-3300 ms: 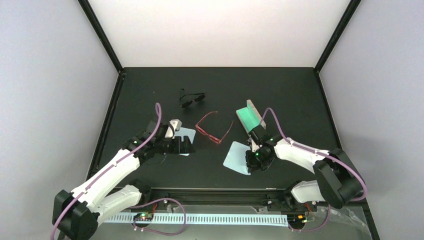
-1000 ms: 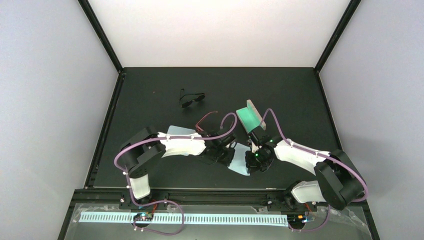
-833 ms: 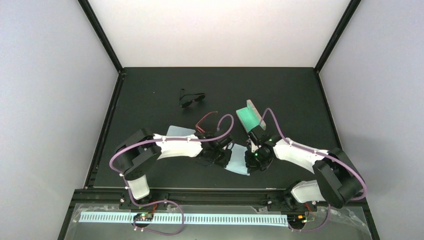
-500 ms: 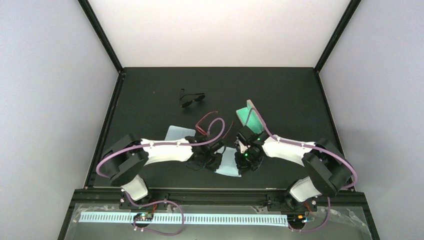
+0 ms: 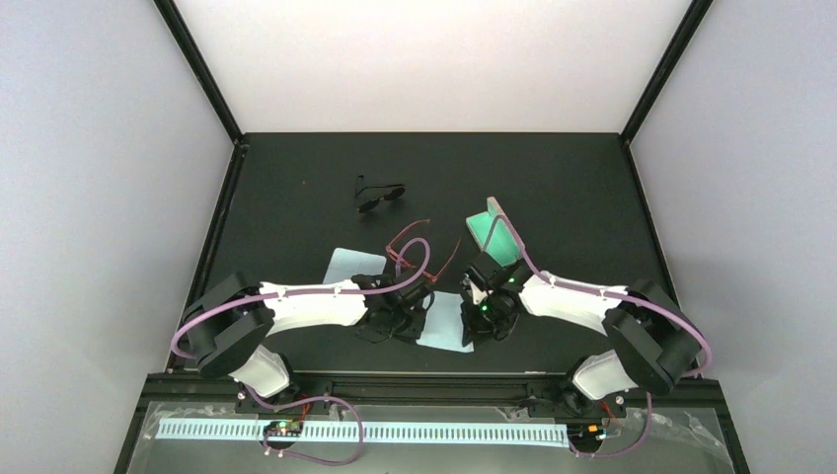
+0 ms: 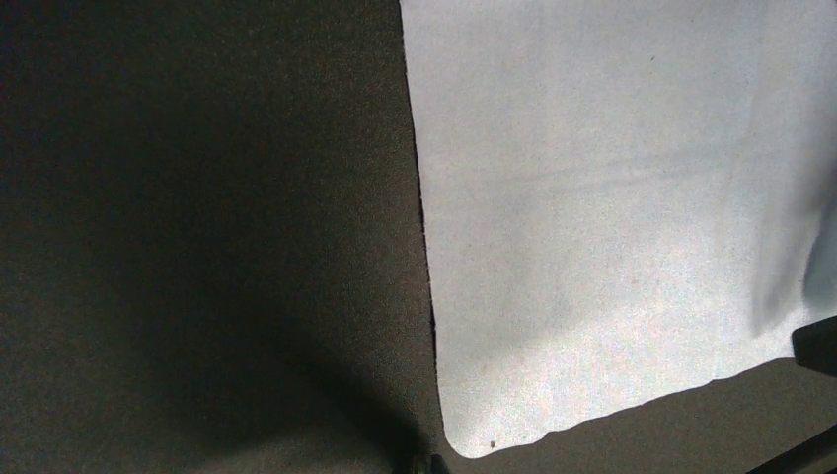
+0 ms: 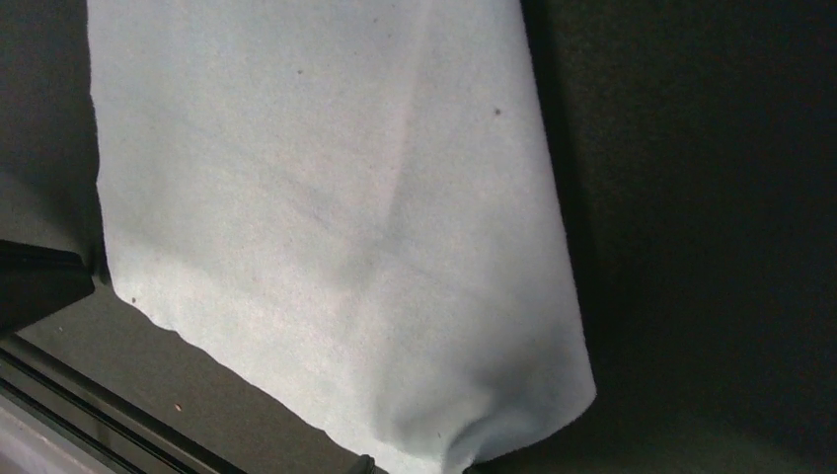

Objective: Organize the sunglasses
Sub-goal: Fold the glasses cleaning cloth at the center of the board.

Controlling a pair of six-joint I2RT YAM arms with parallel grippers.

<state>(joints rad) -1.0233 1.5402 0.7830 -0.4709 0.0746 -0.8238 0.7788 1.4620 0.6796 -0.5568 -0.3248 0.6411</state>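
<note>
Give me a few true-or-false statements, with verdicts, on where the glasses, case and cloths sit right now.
1. The thin red-framed clear-lensed glasses lie on the black table, outside the open green-lined case. True.
2. The black dark-lensed sunglasses sit in that case. False: they lie on the table, left of it and apart.
3. A pale blue cloth lies between the left claw and the right claw. True.
4. It is the only cloth. False: a second pale blue cloth lies by the left arm.
</note>
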